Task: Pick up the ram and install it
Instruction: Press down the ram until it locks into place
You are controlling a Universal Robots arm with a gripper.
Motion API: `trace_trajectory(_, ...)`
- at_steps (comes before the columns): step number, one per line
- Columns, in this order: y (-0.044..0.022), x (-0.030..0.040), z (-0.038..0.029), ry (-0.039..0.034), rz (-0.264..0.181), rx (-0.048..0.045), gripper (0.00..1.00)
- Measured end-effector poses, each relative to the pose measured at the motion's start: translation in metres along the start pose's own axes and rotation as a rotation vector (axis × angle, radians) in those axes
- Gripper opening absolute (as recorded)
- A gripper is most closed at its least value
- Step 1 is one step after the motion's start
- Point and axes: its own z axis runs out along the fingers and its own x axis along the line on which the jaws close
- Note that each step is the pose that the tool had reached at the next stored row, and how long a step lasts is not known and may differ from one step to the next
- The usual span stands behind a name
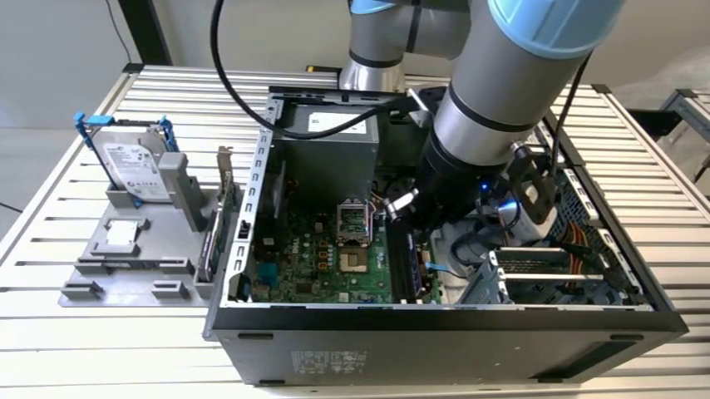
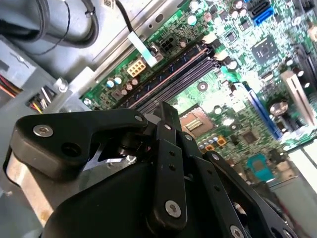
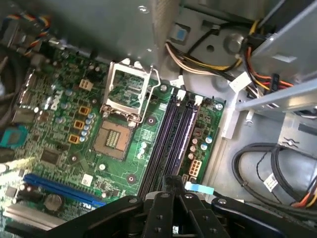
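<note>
Off beside the computer case (image 1: 444,332), on the exterior view's left, a hard drive (image 1: 133,166) stood upright in a grey holder (image 1: 122,249). Inside the case, the arm's gripper (image 1: 408,209) hung low over the motherboard (image 1: 322,258), directly above the memory slots (image 3: 171,144). Its jaws looked pressed together. Whether the ram sat in those slots or between the fingers, I couldn't tell.

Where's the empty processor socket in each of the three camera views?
Exterior view: the processor socket sits mid-motherboard, on the exterior view's left of the arm.
Second wrist view: the socket lies close beside the slots.
First wrist view: the socket lies next to its opened metal frame.
Shared landmark: the long black memory slots beside it.
</note>
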Motion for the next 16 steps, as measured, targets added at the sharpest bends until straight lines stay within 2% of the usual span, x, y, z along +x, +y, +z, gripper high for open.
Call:
trace_trajectory(7, 0.0003, 0.0003, 0.0000, 0.0121, -0.111, 0.0021, 0.00)
trace_trajectory(16, 0.0007, 0.0015, 0.0001, 0.0240, -0.222, 0.0041, 0.00)
